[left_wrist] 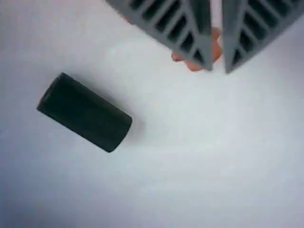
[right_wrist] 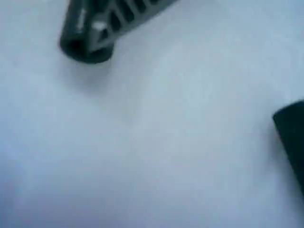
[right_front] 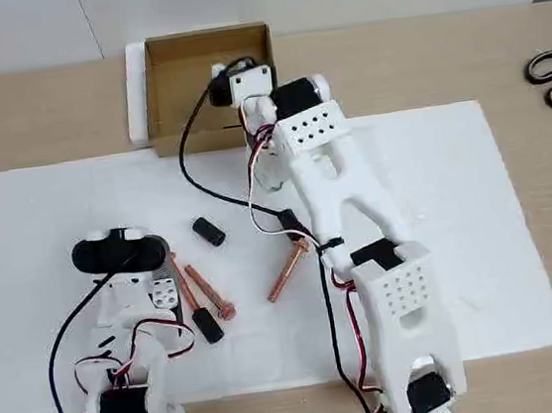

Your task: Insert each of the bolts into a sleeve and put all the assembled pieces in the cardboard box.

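Left wrist view: left gripper (left_wrist: 218,66) near a black sleeve (left_wrist: 84,112).
Jaws are seen almost closed at a copper bolt (left_wrist: 190,61); the right gripper's (right_front: 269,170) state cannot be told.

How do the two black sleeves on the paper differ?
The upper sleeve lies alone; the lower sleeve sits at the end of a copper bolt, seemingly fitted on it. The upper sleeve is nearer the cardboard box than the lower sleeve. Both are short black cylinders.
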Tool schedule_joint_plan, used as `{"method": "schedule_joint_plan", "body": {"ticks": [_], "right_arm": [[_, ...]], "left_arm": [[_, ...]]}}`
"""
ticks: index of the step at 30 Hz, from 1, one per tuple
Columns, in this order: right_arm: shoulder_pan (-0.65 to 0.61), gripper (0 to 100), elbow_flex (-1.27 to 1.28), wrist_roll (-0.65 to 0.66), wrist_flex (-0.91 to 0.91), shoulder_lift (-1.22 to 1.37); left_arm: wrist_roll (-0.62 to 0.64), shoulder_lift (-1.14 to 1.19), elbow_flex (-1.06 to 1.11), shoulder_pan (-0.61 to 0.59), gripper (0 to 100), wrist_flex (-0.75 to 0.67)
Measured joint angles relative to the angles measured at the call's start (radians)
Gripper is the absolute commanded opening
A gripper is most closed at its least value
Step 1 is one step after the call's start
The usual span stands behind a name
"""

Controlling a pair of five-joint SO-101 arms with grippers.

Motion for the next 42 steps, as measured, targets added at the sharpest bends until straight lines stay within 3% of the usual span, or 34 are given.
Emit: {"method": "schedule_joint_plan", "body": {"ticks": [6, 17, 42], "right_arm": [[-0.051, 17.3, 0.127, 0.0, -0.002, 0.0], [-0.055, 17.3, 0.252, 0.0, -0.005, -0.002], [-0.055, 17.3, 0.261, -0.002, -0.057, -0.006]], "left_arm": [[0.005, 0.0, 0.0, -0.078, 1, 0.0], [0.002, 0.0, 0.0, -0.083, 1, 0.0], [0.002, 0.0, 0.0, -0.083, 1, 0.0]]}}
